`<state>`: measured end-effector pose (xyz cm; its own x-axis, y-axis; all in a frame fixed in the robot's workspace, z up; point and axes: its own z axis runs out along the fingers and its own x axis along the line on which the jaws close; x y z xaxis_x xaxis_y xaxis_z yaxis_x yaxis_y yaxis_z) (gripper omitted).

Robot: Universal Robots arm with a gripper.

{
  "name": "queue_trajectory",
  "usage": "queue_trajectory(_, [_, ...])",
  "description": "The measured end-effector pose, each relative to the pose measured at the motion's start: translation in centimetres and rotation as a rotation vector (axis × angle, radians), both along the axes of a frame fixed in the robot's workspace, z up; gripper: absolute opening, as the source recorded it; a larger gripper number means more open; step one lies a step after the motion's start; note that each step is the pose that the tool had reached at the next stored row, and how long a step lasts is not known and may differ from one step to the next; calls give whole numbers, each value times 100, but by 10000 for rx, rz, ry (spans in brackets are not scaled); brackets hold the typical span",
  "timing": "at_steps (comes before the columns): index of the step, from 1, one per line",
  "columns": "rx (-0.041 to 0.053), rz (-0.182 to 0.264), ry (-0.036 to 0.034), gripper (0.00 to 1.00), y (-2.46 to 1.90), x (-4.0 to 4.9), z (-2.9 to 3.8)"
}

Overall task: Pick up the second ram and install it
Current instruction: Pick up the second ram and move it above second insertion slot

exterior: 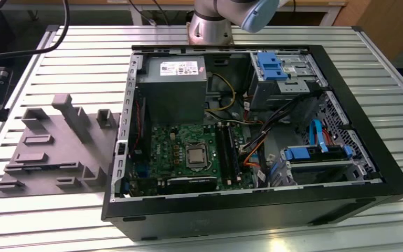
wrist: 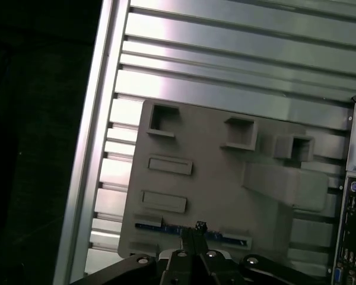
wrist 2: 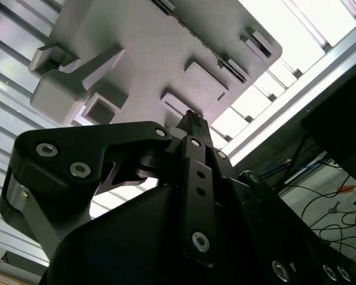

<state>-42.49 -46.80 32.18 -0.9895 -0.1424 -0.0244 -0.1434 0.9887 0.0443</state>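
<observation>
In the first wrist view I see the second ram (wrist: 157, 227) standing on edge in the grey fixture (wrist: 213, 178). The gripper (wrist: 199, 228) hangs over it, jaws pressed together and empty. The exterior view adds the open computer case (exterior: 257, 215) beside that fixture.

We see a silver-grey arm (exterior: 211, 26) with a pale blue joint cap (exterior: 261, 14) and, in both wrist views, a matte black gripper (wrist 2: 193, 117) (wrist: 199, 228) whose links carry silvery screws (wrist 2: 200, 240).
</observation>
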Motion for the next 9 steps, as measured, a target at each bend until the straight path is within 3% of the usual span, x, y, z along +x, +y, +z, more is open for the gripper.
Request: queue_trajectory(9, [0, 458, 0, 11, 0, -5, 0])
